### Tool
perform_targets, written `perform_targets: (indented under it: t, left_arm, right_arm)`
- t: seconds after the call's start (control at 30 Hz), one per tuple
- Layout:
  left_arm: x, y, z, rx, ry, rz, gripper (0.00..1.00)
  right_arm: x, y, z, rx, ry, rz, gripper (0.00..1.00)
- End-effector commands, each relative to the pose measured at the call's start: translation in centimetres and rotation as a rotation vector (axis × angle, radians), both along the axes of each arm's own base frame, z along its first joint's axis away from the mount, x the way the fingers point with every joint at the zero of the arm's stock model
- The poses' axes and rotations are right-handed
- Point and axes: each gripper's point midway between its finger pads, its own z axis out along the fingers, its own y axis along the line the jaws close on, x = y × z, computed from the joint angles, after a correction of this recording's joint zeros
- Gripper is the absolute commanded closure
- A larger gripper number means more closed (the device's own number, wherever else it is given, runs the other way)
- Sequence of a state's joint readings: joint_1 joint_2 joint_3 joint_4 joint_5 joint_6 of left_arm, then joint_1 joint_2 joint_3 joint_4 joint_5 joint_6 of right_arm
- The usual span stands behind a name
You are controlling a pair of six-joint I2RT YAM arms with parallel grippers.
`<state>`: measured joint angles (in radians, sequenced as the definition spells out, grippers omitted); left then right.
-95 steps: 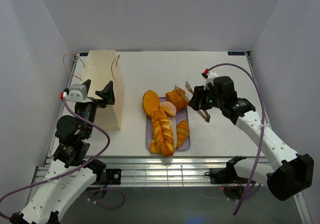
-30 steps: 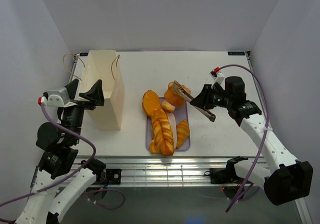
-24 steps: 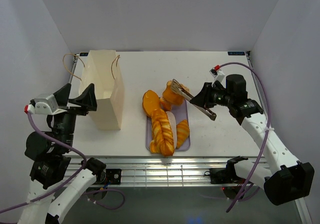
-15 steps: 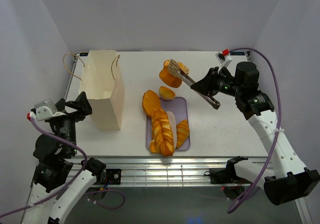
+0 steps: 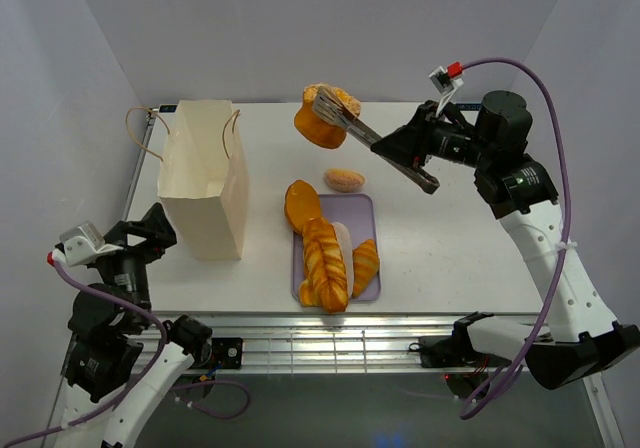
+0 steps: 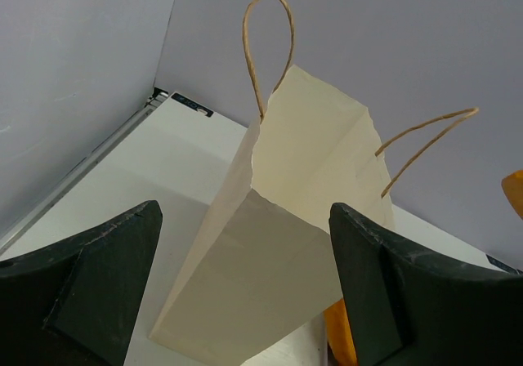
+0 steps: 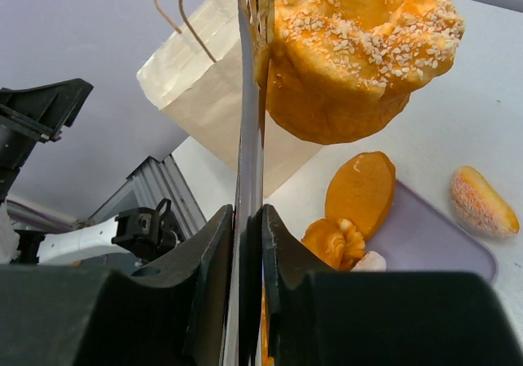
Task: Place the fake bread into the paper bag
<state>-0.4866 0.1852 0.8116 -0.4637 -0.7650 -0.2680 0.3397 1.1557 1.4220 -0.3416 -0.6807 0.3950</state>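
Right gripper [image 5: 403, 152]: we are clamping it fully onto the slim metal tongs [image 5: 352, 128].
Seeded golden toy bun [image 7: 359, 51]: we are pinching it in the tong tips, aloft beyond the lilac rectangular tray [image 5: 365, 214].
Tall cream paper bag [image 5: 205, 183]: standing upright, well left of the bun.
Left gripper [image 6: 245, 301]: we are holding it wide open, empty, facing the bag.

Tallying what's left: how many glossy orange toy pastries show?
5: sugared bun in metal tongs, small bun on white table, oval loaf, braided loaf and croissant at lilac tray; more may hide.

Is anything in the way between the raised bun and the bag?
Nothing visible. The bun, gripped in the tongs that the right hand holds, hangs in the air; only bare table lies between it and the bag to the left.
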Motion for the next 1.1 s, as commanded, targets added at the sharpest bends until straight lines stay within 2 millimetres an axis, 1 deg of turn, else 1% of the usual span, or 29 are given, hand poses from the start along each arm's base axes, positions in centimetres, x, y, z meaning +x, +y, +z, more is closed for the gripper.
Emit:
perform_targets:
  t: [0.0,0.07,0.1,0.13,0.2,0.23,0.3,0.33,0.37,0.4,0.5,0.53,0.6,0.63,0.67,0.7,0.73,0.77,0.8,0.83,0.9,0.93,1.0,1.07]
  left_arm:
    - [-0.9,-0.5,0.5,-0.021,0.006,-0.058,0.06]
    - [-1.2,-0.5,0.4,-0.020,0.010,-0.071,0.06]
    - [-1.4,-0.5,0.5,-0.017,0.005,-0.073,0.06]
    - [-1.5,-0.4,0.5,-0.015,0.002,-0.072,0.06]
    - [-1.6,-0.3,0.6,-0.008,0.001,-0.070,0.06]
    - [-1.7,-0.3,0.7,-0.007,-0.003,-0.071,0.06]
    - [-1.7,-0.3,0.9,0.000,-0.003,-0.074,0.06]
    - [-1.6,-0.4,0.9,0.001,-0.001,-0.076,0.06]
    - [-1.6,-0.4,0.9,0.001,0.001,-0.077,0.06]
    - [-1.6,-0.5,0.8,0.000,0.001,-0.082,0.05]
    - [-1.3,-0.8,0.5,0.004,0.010,-0.090,0.05]
    - [-1.1,-0.9,0.3,0.011,0.019,-0.091,0.05]
    - [-1.0,-1.0,0.1,0.019,0.027,-0.094,0.05]
    - [-0.9,-1.1,0.1,0.021,0.029,-0.097,0.05]
    - [-0.9,-1.2,0.0,0.022,0.031,-0.100,0.05]
    - [-0.9,-1.2,0.0,0.022,0.031,-0.103,0.05]
    - [-0.9,-1.3,0.0,0.024,0.030,-0.107,0.06]
    - [-0.9,-1.4,-0.1,0.030,0.032,-0.111,0.06]
    - [-0.8,-1.3,-0.2,0.035,0.036,-0.109,0.06]
    - [-0.8,-1.3,-0.2,0.038,0.036,-0.107,0.06]
    - [-0.9,-1.3,-0.1,0.042,0.040,-0.108,0.06]
    - [-0.8,-1.3,-0.2,0.045,0.041,-0.111,0.06]
    - [-0.9,-1.3,-0.2,0.056,0.045,-0.112,0.06]
    - [-0.9,-1.2,-0.2,0.061,0.045,-0.107,0.06]
  right_arm:
    - [-1.5,1.3,4.9,0.067,-0.134,0.082,0.80]
    - [-1.8,2.5,5.5,0.077,-0.143,0.118,0.80]
    - [-2.0,2.8,6.7,0.090,-0.169,0.125,0.81]
    - [-2.1,3.7,6.9,0.095,-0.168,0.146,0.81]
    - [-2.3,4.5,8.1,0.109,-0.186,0.164,0.80]
    - [-2.4,5.4,9.3,0.120,-0.206,0.183,0.80]
    - [-2.6,6.3,10.3,0.130,-0.218,0.197,0.80]
    - [-3.0,7.1,11.6,0.144,-0.240,0.221,0.80]
    - [-3.3,7.6,12.1,0.151,-0.247,0.233,0.80]
    - [-3.5,8.3,13.0,0.161,-0.260,0.251,0.80]
    - [-4.2,9.7,14.0,0.174,-0.273,0.286,0.81]
    - [-4.1,10.2,14.5,0.181,-0.282,0.295,0.80]
    - [-4.5,11.2,14.8,0.188,-0.285,0.322,0.80]
    - [-4.0,12.0,14.4,0.183,-0.274,0.332,0.80]
    - [-4.2,12.3,14.9,0.192,-0.283,0.339,0.80]
    - [-4.5,13.0,14.8,0.194,-0.280,0.356,0.80]
    - [-4.0,13.9,14.1,0.187,-0.264,0.365,0.80]
    - [-4.2,14.2,14.5,0.193,-0.274,0.374,0.80]
    - [-4.4,14.8,14.4,0.194,-0.270,0.389,0.80]
    - [-4.0,15.7,13.8,0.189,-0.257,0.399,0.80]
    - [-4.5,16.6,14.0,0.198,-0.264,0.420,0.80]
    - [-4.2,17.3,13.4,0.194,-0.253,0.428,0.80]
    - [-4.3,18.1,13.3,0.199,-0.250,0.440,0.79]
    - [-4.0,18.9,12.4,0.193,-0.230,0.447,0.79]
